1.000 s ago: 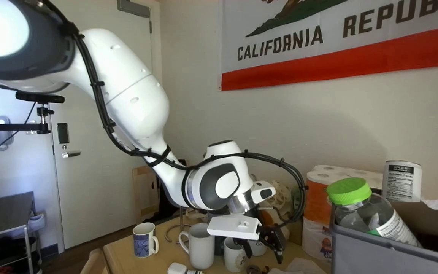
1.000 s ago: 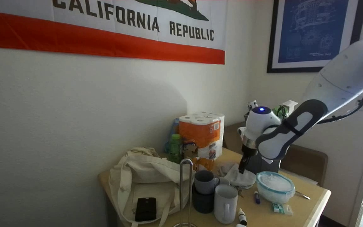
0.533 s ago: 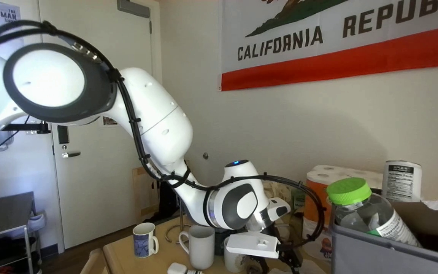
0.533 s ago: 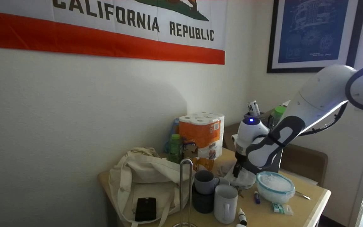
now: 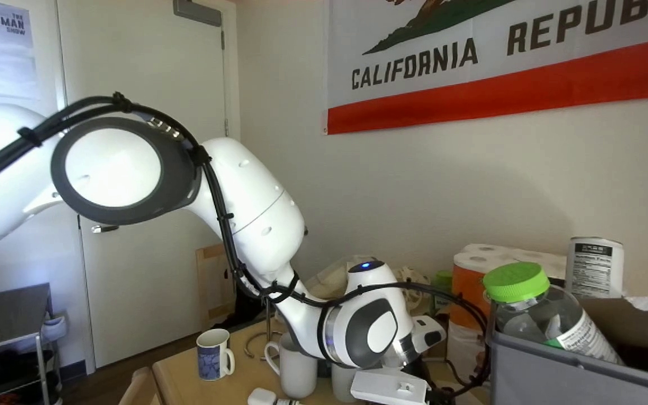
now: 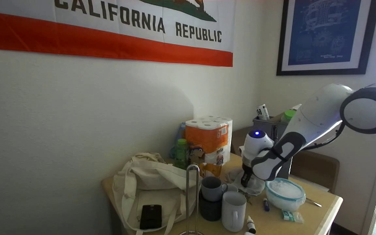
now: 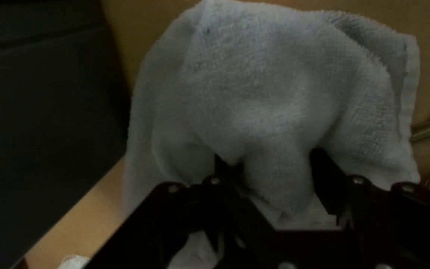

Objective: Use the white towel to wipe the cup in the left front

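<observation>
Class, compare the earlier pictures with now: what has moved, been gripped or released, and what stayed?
In an exterior view, the white robot arm has lowered, bringing the black gripper down and leftward to the white terry towel. The wrist view shows a fold between the fingers; whether it is gripped cannot be told. Nothing was visibly released. The tall grey mug, blue patterned mug and round bowl with a blue rim stayed put.

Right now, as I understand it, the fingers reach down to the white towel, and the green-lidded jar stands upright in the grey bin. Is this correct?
Only one thing is wrong: the green-lidded jar is tilted in the grey bin, not upright, as an exterior view shows. The fingers do reach down to the white towel.
</observation>
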Robot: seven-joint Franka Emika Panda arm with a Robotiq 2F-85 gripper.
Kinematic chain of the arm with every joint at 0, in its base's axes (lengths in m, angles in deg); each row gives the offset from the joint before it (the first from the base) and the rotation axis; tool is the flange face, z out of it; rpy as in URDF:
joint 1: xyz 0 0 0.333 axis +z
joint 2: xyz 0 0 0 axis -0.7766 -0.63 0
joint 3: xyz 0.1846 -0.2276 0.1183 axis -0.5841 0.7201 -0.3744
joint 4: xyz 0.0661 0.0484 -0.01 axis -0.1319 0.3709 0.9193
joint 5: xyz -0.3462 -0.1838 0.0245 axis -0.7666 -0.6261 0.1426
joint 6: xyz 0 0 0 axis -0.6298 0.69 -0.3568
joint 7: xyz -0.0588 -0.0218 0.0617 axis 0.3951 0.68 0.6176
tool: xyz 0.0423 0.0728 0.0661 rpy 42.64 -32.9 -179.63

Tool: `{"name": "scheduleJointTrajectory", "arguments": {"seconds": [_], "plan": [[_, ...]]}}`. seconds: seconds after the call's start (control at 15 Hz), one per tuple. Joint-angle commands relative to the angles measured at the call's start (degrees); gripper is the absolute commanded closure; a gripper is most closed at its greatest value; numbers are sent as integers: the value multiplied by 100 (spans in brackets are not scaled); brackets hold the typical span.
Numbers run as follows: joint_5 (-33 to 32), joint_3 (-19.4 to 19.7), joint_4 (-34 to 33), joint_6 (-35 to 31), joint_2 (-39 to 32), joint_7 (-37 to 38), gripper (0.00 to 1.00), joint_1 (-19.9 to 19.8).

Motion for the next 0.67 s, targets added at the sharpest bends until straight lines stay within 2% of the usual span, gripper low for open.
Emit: {"name": "scheduleJointTrajectory", "arguments": {"seconds": [0.0,0.2,0.33,0.6], "plan": [[120,21,-303,139,-155,-79,73,8],[181,38,-312,360,-72,8,97,83],[169,38,-270,513,61,5,100,144],[99,42,-204,1062,414,-1,98,321]]}}
